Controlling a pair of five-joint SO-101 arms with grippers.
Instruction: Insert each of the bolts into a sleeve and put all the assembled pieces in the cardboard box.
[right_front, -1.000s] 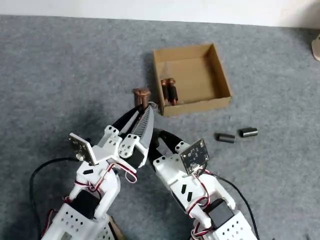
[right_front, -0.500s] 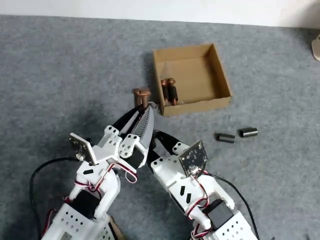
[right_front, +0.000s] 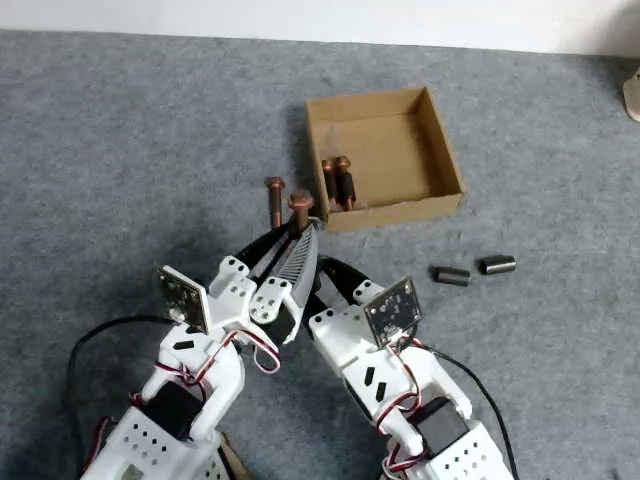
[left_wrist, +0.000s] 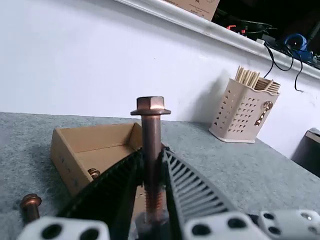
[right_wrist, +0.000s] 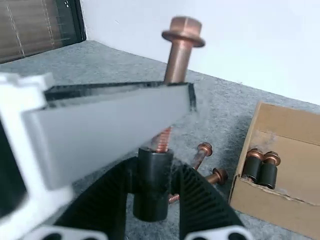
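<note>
Two arms over the grey desk (right_front: 130, 150), white wall (left_wrist: 75, 60) behind, cardboard box (right_front: 445, 160) holding two assembled pieces (right_front: 340, 182), left fingers (left_wrist: 190, 185) clamped on an upright bolt (left_wrist: 150, 145), right fingers (right_wrist: 200, 200) clamped on a sleeve (right_wrist: 151, 182) at its threaded end, loose sleeves (right_front: 452, 275) near the box.

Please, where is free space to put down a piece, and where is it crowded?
Free: the grey carpet left of the brown cardboard box; the box floor right of the two assembled pieces; carpet right of the two black sleeves. Crowded: before the box, around the left pincer, right pincer and loose copper bolt.
</note>
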